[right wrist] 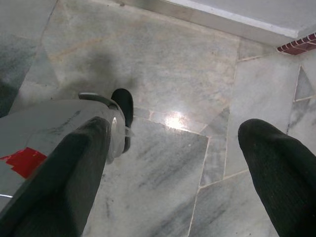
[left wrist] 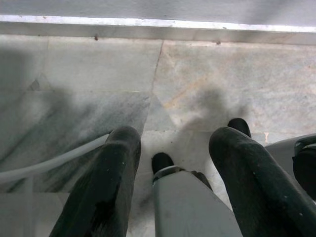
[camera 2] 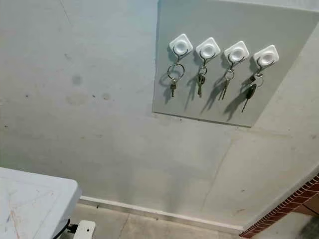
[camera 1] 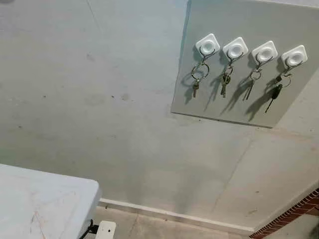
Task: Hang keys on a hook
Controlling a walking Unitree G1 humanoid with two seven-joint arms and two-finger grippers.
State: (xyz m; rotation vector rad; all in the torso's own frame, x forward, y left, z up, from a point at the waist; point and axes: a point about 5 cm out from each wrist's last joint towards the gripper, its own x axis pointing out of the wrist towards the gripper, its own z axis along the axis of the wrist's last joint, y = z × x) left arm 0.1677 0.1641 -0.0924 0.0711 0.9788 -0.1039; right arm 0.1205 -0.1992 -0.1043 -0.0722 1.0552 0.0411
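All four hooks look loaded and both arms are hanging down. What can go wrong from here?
1. Every white hook on the grey board already carries keys, from the leftmost hook to the rightmost hook, so another set would probably crowd or knock one loose.
2. The left gripper and right gripper are open and empty, pointing at the marble floor; raising either near the black-headed key could snag it.
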